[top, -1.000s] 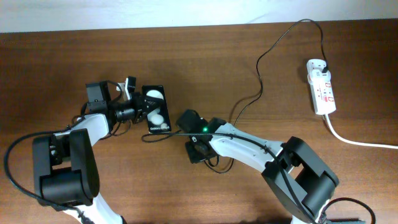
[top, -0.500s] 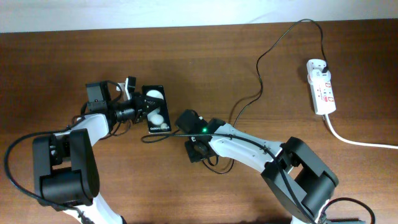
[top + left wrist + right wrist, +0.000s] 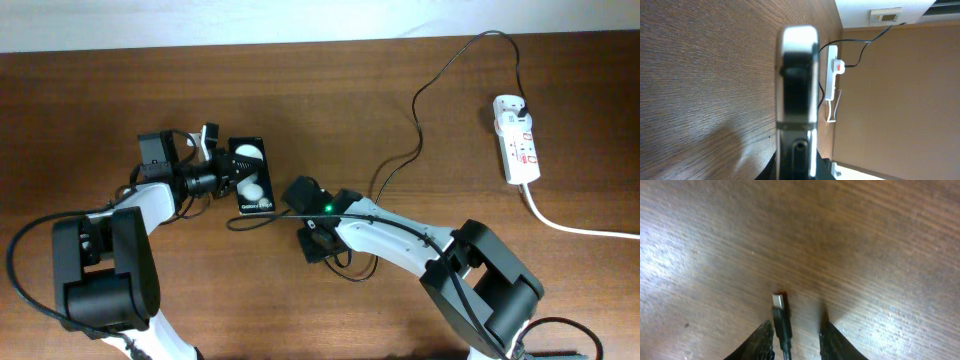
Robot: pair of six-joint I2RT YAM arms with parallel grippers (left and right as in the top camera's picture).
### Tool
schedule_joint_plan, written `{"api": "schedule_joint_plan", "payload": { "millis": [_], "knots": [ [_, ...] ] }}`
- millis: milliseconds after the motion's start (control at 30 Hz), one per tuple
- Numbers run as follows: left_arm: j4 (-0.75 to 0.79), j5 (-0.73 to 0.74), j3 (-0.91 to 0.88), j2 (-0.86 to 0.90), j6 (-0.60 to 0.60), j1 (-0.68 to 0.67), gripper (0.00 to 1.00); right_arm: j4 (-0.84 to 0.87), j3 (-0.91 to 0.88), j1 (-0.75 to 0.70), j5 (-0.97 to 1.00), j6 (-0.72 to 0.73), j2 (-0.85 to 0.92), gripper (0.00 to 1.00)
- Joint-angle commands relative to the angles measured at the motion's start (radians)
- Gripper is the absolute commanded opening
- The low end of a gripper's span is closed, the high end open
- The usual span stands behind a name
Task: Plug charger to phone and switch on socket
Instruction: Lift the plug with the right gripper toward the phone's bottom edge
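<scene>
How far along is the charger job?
Done: the charger plug sits in the socket. In hand: the left hand is at the phone; the connector tip lies between parted fingers of the right hand, not in the phone. Left: insert the tip, flip the socket switch; its state is unreadable here.

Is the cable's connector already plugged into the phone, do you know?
No, the connector pokes out bare by the right gripper, clear of the phone.

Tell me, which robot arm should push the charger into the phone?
Right. The charger tip sticks out forward from the right gripper, and that arm sits close to the phone. The left gripper is busy holding the phone.
</scene>
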Motion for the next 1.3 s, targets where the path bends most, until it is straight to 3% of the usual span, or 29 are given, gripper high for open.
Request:
{"api": "schedule_joint_plan", "payload": {
  "millis": [0, 133, 233, 567, 833, 1100, 1167, 1267],
  "knots": [
    [0.006, 0.029, -0.004, -0.036, -0.006, 0.006, 0.00, -0.036, -0.006, -0.001, -0.069, -0.047, 0.048, 0.36],
    [0.006, 0.029, -0.004, -0.036, -0.006, 0.006, 0.00, -0.074, 0.010, -0.001, -0.083, -0.065, 0.048, 0.36],
    [0.006, 0.029, -0.004, -0.036, -0.006, 0.006, 0.00, -0.070, 0.009, -0.001, -0.067, -0.065, 0.048, 0.22],
    [0.005, 0.030, -0.004, -0.036, -0.006, 0.006, 0.00, -0.032, -0.004, 0.001, -0.069, -0.064, 0.049, 0.04],
    [-0.027, 0.029, -0.004, -0.036, 0.110, 0.006, 0.00, -0.029, -0.003, 0.001, -0.077, -0.064, 0.048, 0.04],
    [-0.043, 0.092, -0.006, -0.036, 0.153, 0.045, 0.00, 0.011, -0.008, -0.042, -0.402, -0.131, -0.153, 0.04],
    [-0.043, 0.094, -0.006, -0.036, 0.152, 0.047, 0.00, 0.212, -0.084, -0.014, -0.529, -0.094, -0.158, 0.04],
    [-0.043, 0.094, -0.006, -0.036, 0.153, 0.047, 0.00, 0.615, -0.243, 0.034, -0.555, 0.061, -0.158, 0.04]
  ]
}}
